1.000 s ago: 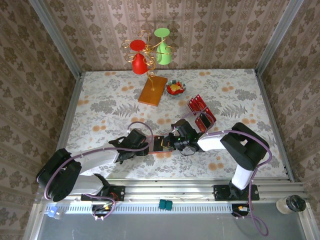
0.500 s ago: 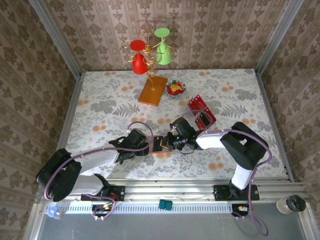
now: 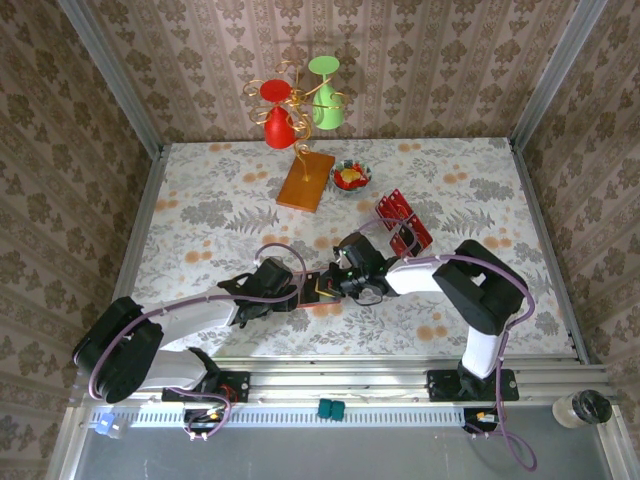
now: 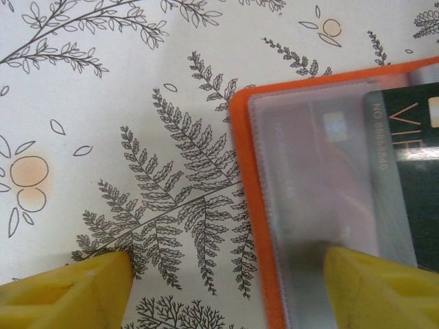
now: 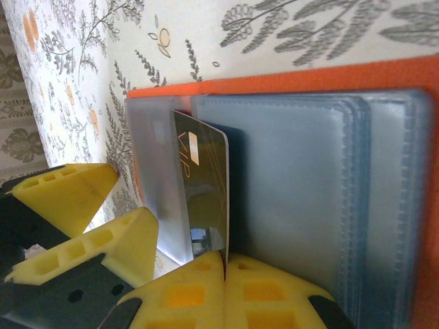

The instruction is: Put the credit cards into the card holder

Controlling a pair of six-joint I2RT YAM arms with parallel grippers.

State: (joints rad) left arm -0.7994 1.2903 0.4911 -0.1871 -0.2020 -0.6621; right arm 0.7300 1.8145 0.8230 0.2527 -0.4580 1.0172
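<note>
1. Your right tool (image 5: 225, 259) is pinched fully shut on the lower edge of a dark card (image 5: 206, 185). Your left tool (image 4: 226, 274) stands wide open and grips nothing. One finger (image 4: 370, 288) is over the card holder's clear pocket, apparently pinning it, and the other is over bare cloth beside it.
2. On the flowered surface (image 3: 200, 200), both arms reach in low from the near edge and meet near the middle front. Your left arm (image 3: 200, 315) stretches flat toward the right. Your right arm (image 3: 440, 275) folds back toward the left, wrist turned down.
3. You have the card holder (image 5: 295, 171) lying open and flat between the two tools, grey-blue pockets facing up inside an orange border.
4. You have a red open case well apart from the holder, beyond the right arm. I judge most of the job is left.
5. You have the dark card lying nearly flat, entering the slot beside the clear pocket but not yet seated. A card may already sit behind the clear pocket, though you cannot be sure.
</note>
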